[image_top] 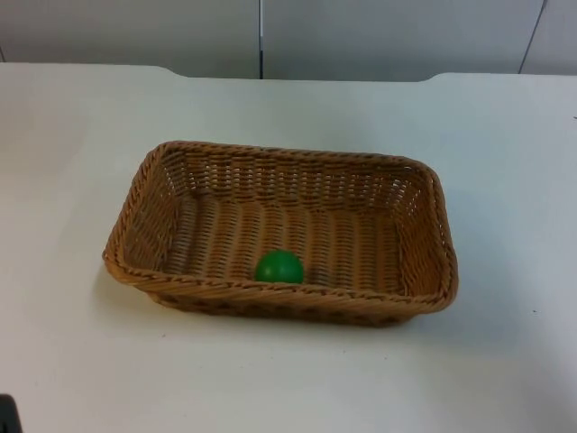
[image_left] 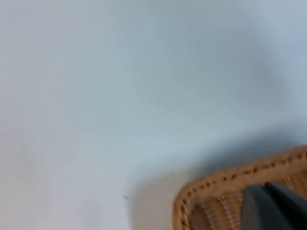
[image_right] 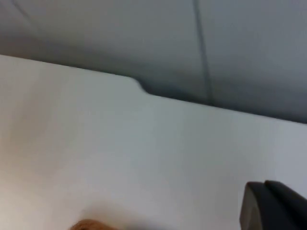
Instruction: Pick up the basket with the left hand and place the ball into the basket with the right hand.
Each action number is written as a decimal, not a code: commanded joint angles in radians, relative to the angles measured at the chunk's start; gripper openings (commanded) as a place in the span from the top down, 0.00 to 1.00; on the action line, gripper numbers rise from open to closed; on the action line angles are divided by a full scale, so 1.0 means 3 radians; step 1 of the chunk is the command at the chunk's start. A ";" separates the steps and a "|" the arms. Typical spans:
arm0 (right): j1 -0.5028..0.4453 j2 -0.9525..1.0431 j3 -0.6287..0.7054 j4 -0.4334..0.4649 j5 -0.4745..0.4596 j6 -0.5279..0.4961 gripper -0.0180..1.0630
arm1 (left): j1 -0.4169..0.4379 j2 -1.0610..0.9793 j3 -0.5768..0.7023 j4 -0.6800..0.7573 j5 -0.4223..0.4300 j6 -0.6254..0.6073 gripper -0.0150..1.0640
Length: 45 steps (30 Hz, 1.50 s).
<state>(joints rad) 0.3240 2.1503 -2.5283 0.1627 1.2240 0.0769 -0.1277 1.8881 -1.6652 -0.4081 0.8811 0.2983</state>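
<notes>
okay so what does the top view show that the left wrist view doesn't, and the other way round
Top view alone: the whole wicker basket resting on the white table, the green ball inside it against the near wall, and the grey partition wall behind. Left wrist view alone: a dark fingertip of the left gripper over one rounded corner of the basket rim. Both share the basket and the bare white table around it.
</notes>
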 commanded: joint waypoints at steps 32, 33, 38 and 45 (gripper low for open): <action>0.0655 -0.4582 0.3890 -0.2717 -0.0009 0.0608 0.99 | -0.0013 -0.4168 0.2163 0.1522 0.0315 -0.0952 0.99; 0.0655 -0.4798 0.4159 -0.2513 -0.0009 0.0596 0.99 | -0.0013 -0.4283 0.2256 0.1432 0.0315 -0.0882 0.99; 0.0655 -0.5593 0.4911 -0.1790 -0.0190 0.0309 0.99 | -0.0013 -0.4834 0.2613 0.1217 0.0348 -0.0732 0.99; 0.0655 -0.5977 0.5202 -0.0934 -0.0133 -0.0196 0.99 | -0.0013 -0.5330 0.2806 0.1007 0.0592 -0.0574 0.99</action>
<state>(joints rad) 0.5161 0.3815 -0.9917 -0.1979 1.1940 0.0712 -0.1277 0.3359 -0.8425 -0.0712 1.0308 0.1051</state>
